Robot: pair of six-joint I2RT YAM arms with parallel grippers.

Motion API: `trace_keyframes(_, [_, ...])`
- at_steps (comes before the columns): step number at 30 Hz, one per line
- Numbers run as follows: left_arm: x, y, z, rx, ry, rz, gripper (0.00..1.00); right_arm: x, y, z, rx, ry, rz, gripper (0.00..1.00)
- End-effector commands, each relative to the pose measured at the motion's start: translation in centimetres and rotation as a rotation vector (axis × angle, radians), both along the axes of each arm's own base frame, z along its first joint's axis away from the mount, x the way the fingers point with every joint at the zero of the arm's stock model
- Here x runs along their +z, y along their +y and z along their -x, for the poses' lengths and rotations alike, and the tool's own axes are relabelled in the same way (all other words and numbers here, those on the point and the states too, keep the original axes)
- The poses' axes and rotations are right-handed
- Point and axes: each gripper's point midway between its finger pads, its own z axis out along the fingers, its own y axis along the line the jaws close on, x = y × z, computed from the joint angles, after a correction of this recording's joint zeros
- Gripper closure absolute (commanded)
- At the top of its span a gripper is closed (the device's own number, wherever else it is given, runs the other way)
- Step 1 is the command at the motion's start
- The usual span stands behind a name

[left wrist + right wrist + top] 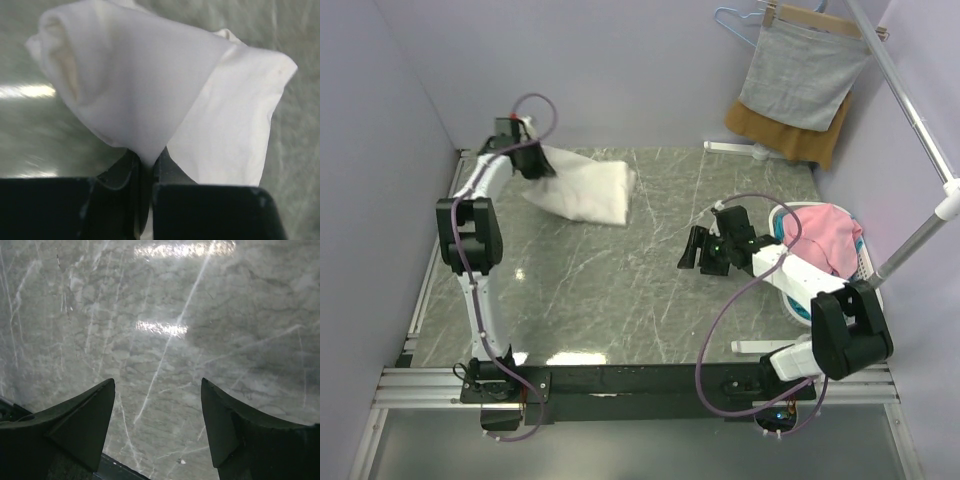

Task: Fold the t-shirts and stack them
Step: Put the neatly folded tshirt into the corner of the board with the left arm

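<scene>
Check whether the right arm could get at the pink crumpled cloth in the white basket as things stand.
Probably yes. The pink crumpled cloth lies heaped in the open white basket right beside that arm, and the right gripper is open and empty.

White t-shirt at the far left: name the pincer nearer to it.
Left. The left pincer grips the white t-shirt by a fold; the right pincer hangs open over the table, well apart to its right.
</scene>
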Motion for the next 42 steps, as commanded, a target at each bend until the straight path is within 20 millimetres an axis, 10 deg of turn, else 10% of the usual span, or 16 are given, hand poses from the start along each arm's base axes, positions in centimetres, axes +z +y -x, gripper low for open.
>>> trace_keyframes(1, [1.2,8.2,-4.0,0.040,-0.028,-0.121,0.99,1.5,1.3,-2.5,0.058,-0.042,-0.023,0.24])
trace_keyframes(2, [-1.2,9.5,-4.8,0.050,0.005,-0.115,0.99,1.5,1.5,-2.8,0.060,-0.039,-0.026,0.24])
trace_keyframes(12, [-0.3,26.1,-7.5,0.314,-0.135,-0.180,0.99,0.7,4.5,-5.1,0.114,0.017,-0.125,0.24])
trace_keyframes(20, [2.1,29.7,-9.0,0.398,-0.245,-0.322,0.99,0.3,6.3,-5.8,0.168,0.045,-0.145,0.24])
trace_keyframes(22, [2.2,30.3,-9.2,0.425,-0.259,-0.337,0.80,0.4,6.8,-5.7,0.182,0.045,-0.151,0.24])
trace_keyframes(24, [2.2,30.9,-9.2,0.453,-0.262,-0.356,0.32,0.3,6.9,-5.5,0.188,0.047,-0.153,0.24])
trace_keyframes(28, [3.0,32.2,-8.1,0.584,-0.283,-0.448,0.01,0.1,7.5,-5.0,0.214,0.054,-0.162,0.24])
trace_keyframes(29, [7.1,32.3,-8.3,0.618,-0.379,-0.467,0.01,0.1,7.7,-4.8,0.223,0.055,-0.162,0.24])
trace_keyframes(35, [16.5,26.4,-6.5,0.612,-0.503,-0.491,0.00,0.4,7.8,-4.6,0.230,0.029,-0.154,0.24])
trace_keyframes(42, [22.9,12.5,-1.1,0.456,-0.607,-0.352,0.00,1.7,5.2,-6.0,0.144,-0.091,-0.016,0.18])
